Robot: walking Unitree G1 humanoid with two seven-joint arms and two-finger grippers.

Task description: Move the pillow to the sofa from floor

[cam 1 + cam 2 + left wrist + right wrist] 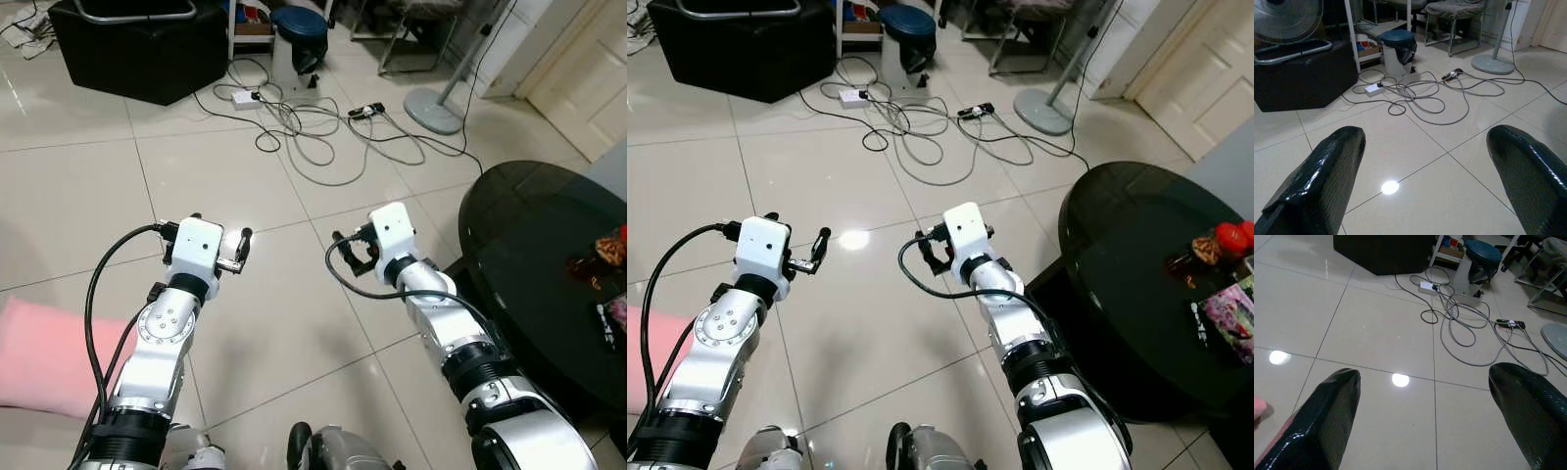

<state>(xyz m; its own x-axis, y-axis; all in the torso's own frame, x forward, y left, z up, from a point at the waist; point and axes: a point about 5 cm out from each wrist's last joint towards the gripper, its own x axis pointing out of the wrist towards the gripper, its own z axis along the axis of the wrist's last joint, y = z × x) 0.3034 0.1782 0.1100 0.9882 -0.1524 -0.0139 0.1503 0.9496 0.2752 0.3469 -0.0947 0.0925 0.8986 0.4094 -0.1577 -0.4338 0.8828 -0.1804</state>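
No writing is showing; both grippers, left (227,257) and right (355,253), are hovering spread apart beyond the pink pillow (44,357), lying on the tiled floor (235,186).

Glossy cream tiled floor (245,323), light glare reflected. Tangled cables (313,132), black box (137,49), fan base (431,110), round black glass table (549,264) seen.

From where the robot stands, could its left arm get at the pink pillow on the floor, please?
Probably yes. The pink pillow lies on the tiles just outside the left arm, nothing between them. The left tool, open, points forward and away from it, so the arm would have to swing outward and down first.
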